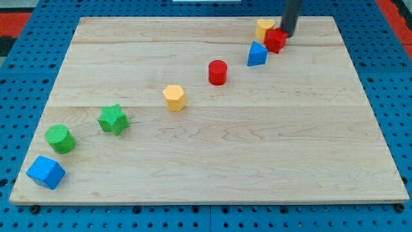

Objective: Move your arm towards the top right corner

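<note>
Tip (287,36) touching red block (275,40), top right

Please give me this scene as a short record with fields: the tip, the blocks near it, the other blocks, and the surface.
tip: my tip at the view's top right, against the red block
near tip: yellow block, blue triangular block
middle: red cylinder, yellow hexagonal block
lower left: green star, green cylinder, blue cube
surface: wooden board

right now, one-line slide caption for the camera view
My tip touching the red block near the board's top right, eight blocks strung diagonally.
</note>
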